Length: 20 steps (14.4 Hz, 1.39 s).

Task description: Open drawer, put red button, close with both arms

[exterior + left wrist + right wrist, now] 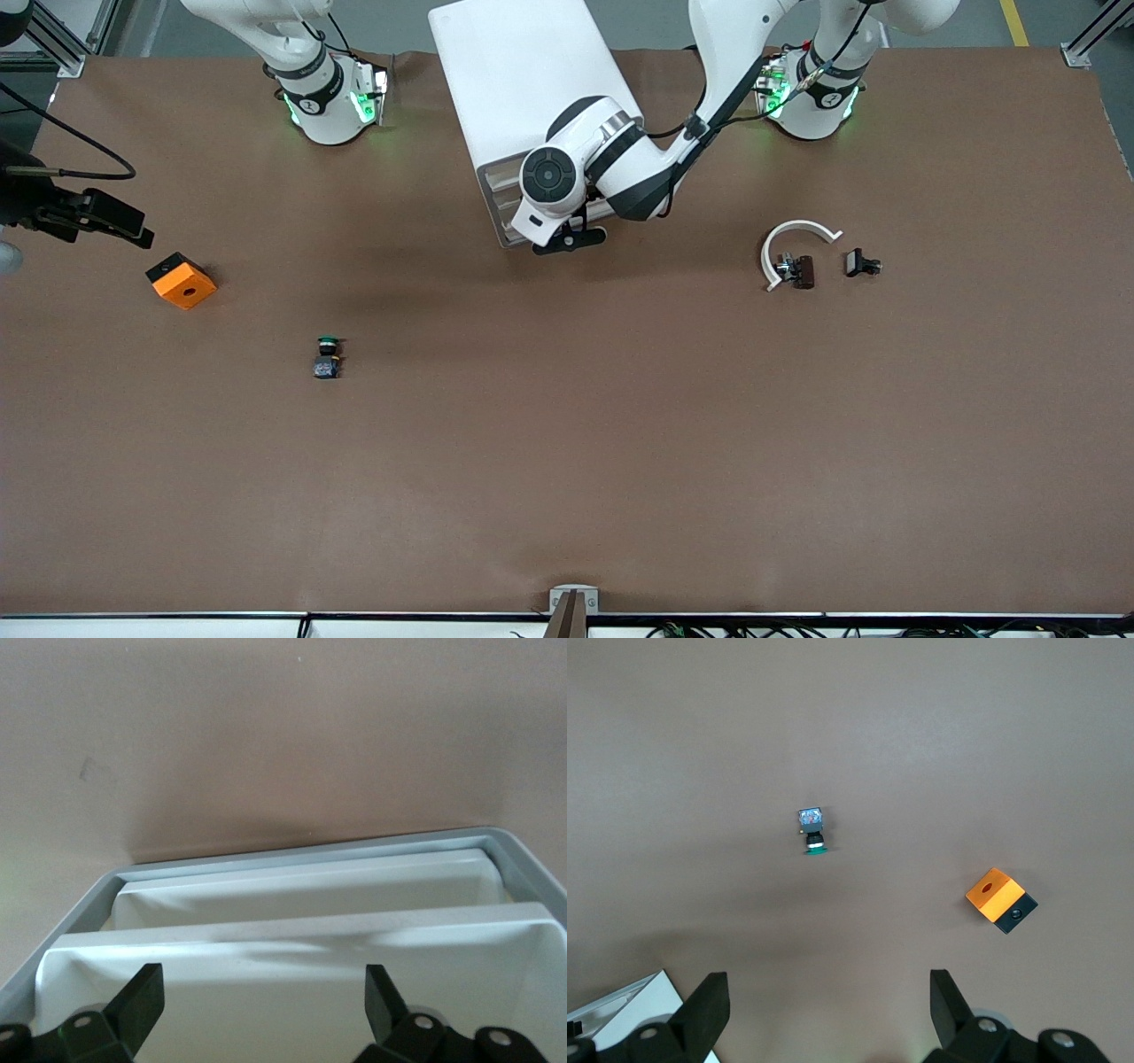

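Observation:
The white cabinet (pixel 523 80) stands between the two bases, its drawer fronts (pixel 507 208) facing the front camera. My left gripper (pixel 567 241) hangs at those fronts, open and empty. In the left wrist view its fingers (pixel 264 992) straddle the rim of a white drawer (pixel 292 939) that stands slightly out past the one below. My right gripper (pixel 106 217) is open and empty (pixel 830 997), up over the right arm's end of the table, by the orange block (pixel 182 281). I see no clear red cap. A small part with a dark red-brown end (pixel 802 271) lies toward the left arm's end.
A green-capped button (pixel 328 356) lies nearer the front camera than the orange block; both show in the right wrist view (pixel 812 830), (pixel 999 899). A white curved piece (pixel 793 235) arcs round the red-brown part, and a small black part (pixel 859 263) lies beside it.

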### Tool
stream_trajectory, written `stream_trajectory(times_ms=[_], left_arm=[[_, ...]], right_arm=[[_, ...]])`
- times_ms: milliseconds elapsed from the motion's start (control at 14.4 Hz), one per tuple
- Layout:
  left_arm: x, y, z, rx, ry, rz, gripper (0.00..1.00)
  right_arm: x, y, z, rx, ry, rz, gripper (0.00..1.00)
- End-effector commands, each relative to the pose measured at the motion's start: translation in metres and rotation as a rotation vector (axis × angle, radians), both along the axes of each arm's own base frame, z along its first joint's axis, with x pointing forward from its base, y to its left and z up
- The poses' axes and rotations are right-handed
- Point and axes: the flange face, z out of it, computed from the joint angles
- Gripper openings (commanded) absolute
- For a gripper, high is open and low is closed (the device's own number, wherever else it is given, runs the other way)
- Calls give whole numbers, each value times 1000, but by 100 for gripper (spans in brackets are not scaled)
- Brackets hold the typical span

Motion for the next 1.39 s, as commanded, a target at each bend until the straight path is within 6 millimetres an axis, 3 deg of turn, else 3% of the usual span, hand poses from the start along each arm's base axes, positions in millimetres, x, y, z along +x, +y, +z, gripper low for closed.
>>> stream_trajectory(times_ms=[0,69,208,278,486,625,764,903,1042,1319], left_arm=[[-26,-12,-6,16,27,-21,100],[-28,-14,-9,18,30,-26,100],[-12,-6,-4,14,17,-2,100],[7,1,2,3,4,21,100],[94,43,33,-51,-53,151,100],[153,78,63,-67,-144,210,100],[193,120,94,-45,-252,234,100],[236,178,122,-25,-336,286,100],[261,220,150,-43,-380,330,100],[293,309,205,-66,-466,373,100]], right_arm=[[1,-3,6,-11,-8,-4,100],[1,-3,6,-13,-8,-4,100],[1,-5,6,-13,-8,-9,100],[1,-4,6,-13,-9,-7,100],[1,-5,12,-14,-25,-15,100],[2,-9,16,-14,-34,-21,100],[2,-11,17,-14,-35,-24,100],[2,-11,17,-14,-35,-24,100],[2,-9,17,-14,-35,-21,100],[3,-9,16,-14,-34,-21,100]])
